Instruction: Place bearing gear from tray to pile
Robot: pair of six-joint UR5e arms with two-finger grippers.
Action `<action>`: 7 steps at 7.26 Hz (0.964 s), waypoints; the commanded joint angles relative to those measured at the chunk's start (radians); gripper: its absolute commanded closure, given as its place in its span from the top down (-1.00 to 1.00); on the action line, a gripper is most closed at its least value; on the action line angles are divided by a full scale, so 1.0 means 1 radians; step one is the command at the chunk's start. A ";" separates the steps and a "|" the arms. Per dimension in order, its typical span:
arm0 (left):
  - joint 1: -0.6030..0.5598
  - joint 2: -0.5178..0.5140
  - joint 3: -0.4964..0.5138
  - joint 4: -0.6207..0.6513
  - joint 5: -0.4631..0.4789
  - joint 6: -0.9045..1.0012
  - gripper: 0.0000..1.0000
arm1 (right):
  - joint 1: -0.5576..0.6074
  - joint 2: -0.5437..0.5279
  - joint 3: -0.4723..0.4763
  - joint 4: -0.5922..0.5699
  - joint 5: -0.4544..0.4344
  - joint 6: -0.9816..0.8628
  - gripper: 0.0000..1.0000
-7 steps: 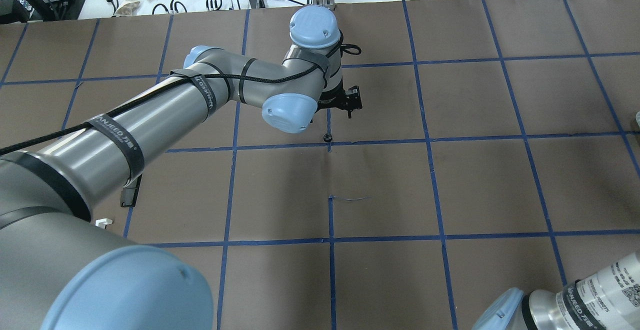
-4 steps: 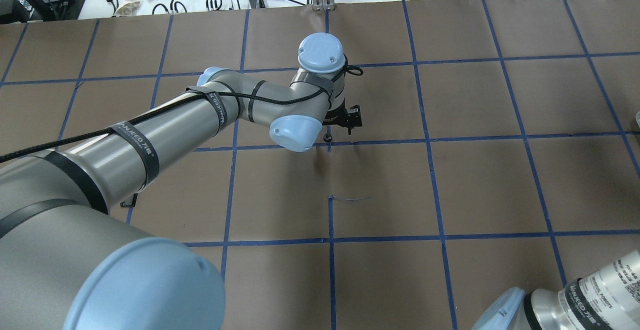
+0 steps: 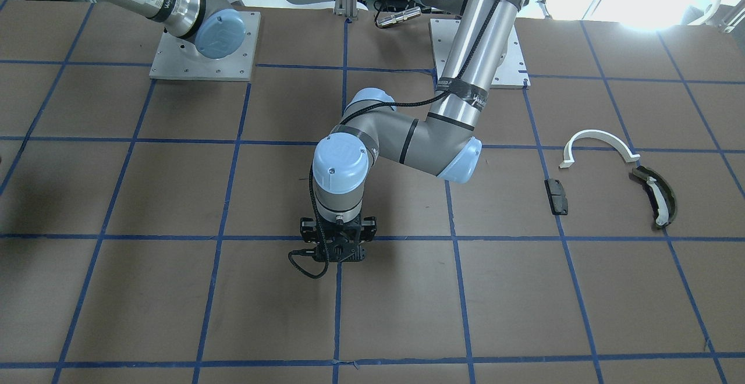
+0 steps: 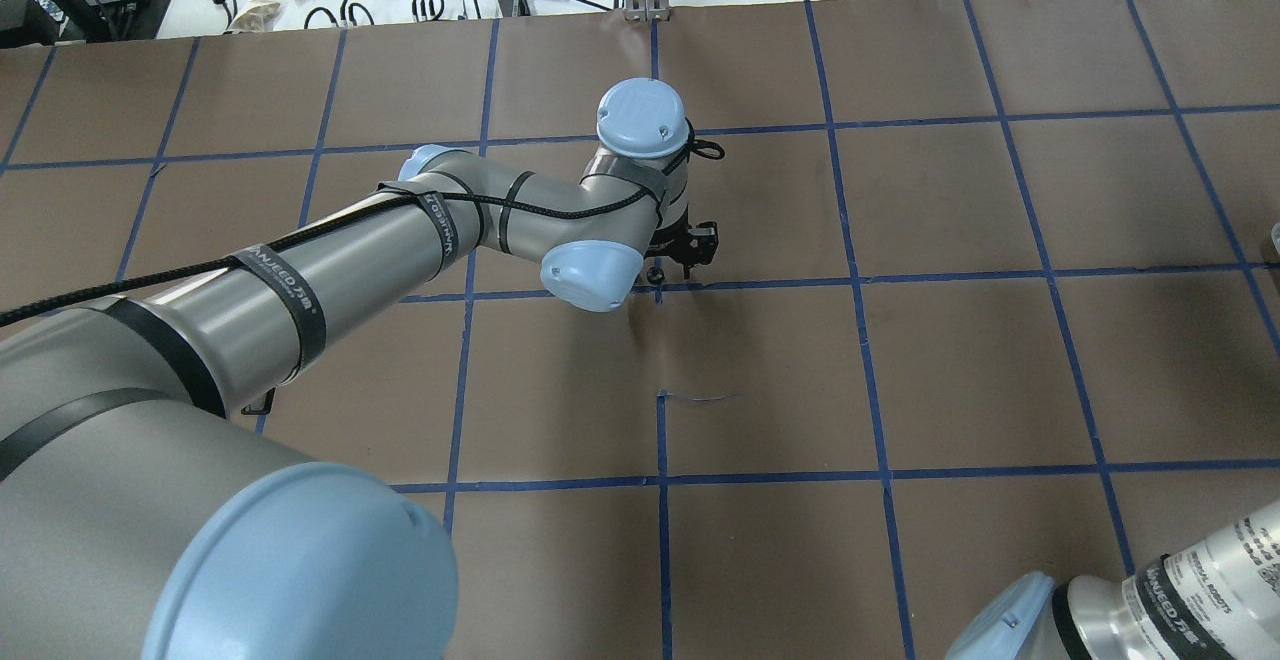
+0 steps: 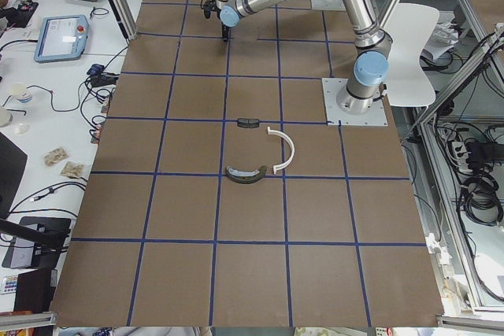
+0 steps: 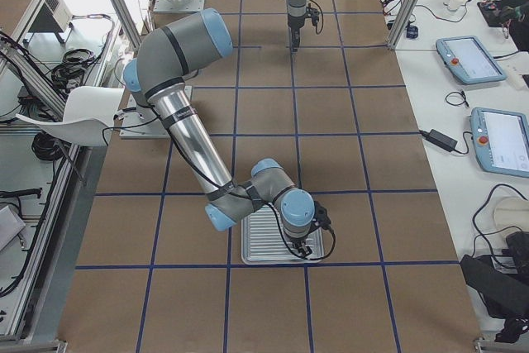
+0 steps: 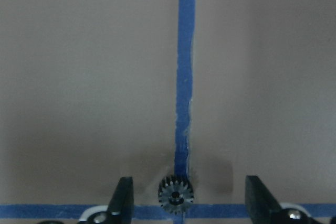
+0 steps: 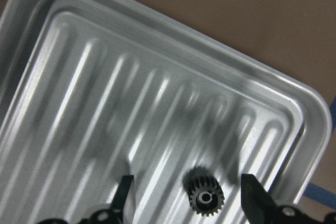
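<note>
Left arm and right arm: silver-grey tubes, pale blue round joint caps. Black braided cable strapped along the left under black lettered bands.

Overhead and front views opposite across the table; wrist cameras close, straight down.

Bare brown table lies open all around the left gripper, spread wide with clear gaps at three and nine o'clock of a small gear, the pile well apart.
</note>
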 commanded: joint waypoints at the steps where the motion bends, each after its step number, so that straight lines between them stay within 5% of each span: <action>1: 0.000 0.003 -0.009 -0.015 0.004 0.008 -0.61 | -0.002 0.004 -0.003 0.000 -0.004 -0.008 -0.07; 2: -0.002 0.015 -0.018 -0.017 0.016 0.010 -1.00 | -0.002 0.003 -0.003 0.001 -0.003 -0.012 -0.36; 4: 0.001 0.023 -0.024 -0.017 0.015 0.015 -1.00 | -0.002 -0.011 -0.003 0.010 -0.010 -0.005 -0.91; 7: 0.151 0.165 -0.027 -0.217 0.016 0.190 -1.00 | 0.043 -0.155 0.003 0.145 0.003 0.075 -0.92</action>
